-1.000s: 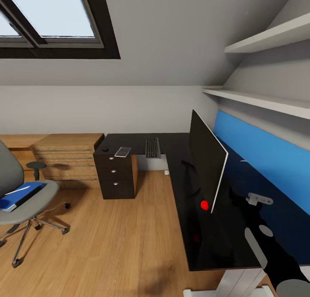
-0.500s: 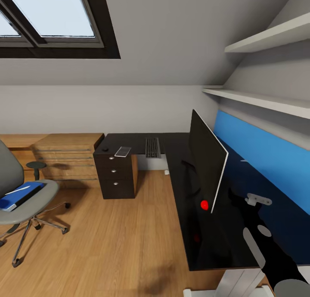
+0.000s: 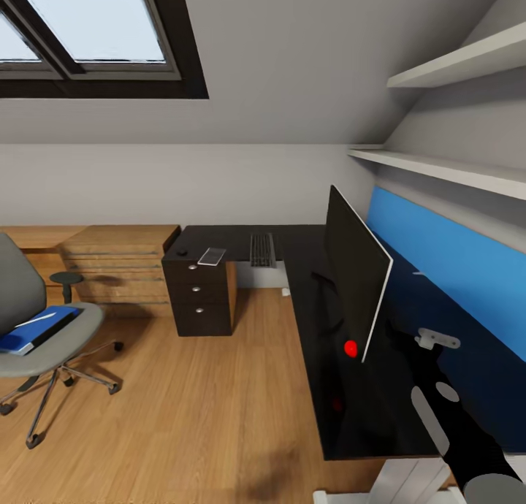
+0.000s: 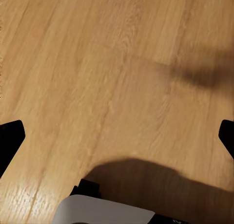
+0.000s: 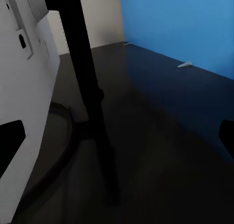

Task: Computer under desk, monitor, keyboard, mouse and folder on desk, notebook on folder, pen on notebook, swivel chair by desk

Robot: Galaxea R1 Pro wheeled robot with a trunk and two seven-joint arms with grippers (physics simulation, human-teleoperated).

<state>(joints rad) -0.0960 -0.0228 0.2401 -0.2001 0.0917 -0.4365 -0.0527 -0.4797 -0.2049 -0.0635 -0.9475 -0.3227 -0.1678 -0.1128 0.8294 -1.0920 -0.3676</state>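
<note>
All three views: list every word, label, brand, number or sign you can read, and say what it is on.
No readable text in any view.
keyboard: key legends too small to read.
monitor: a plain red dot at a lower corner, no lettering; its white back in the right wrist view shows dark sockets, no legible marking.
folder on the swivel chair: plain blue cover, no title visible.

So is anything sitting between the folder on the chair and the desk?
Nothing visible. The folder lies on the swivel chair, and bare wooden floor stretches from there to the desk. The drawer unit stands further back, off the direct line.
</note>
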